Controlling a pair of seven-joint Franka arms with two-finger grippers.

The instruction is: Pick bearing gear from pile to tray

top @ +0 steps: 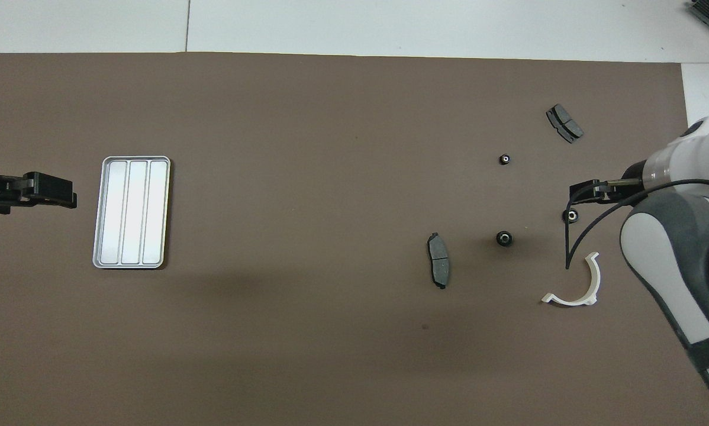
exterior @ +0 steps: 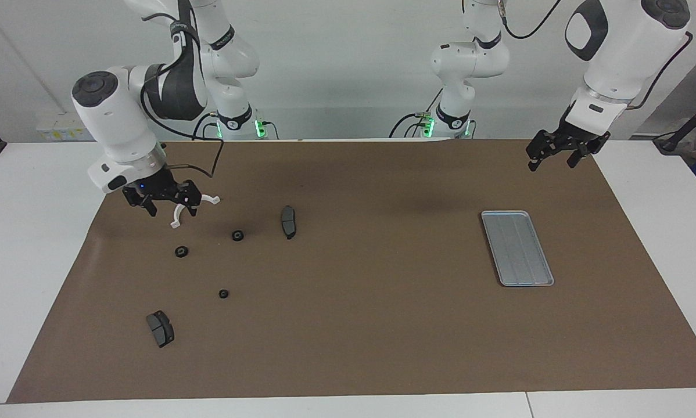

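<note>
Hovering wide, right tool [exterior: 166, 210] above ring next to white bracket [top: 574, 289]; left tool [exterior: 553, 161] wide, waiting near tray [exterior: 517, 248].

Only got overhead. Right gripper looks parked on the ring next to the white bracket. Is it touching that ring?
Observer: No. The facing view shows the right gripper raised over the ring. The ring lies on the mat, clear of it.
Operator: Jaws?
Observer: Open, fingertips apart, nothing between them.
Operator: Left gripper looks level with the tray here. Is it down?
Observer: No. The left gripper hangs in the air near the tray, open and empty. That arm waits.
</note>
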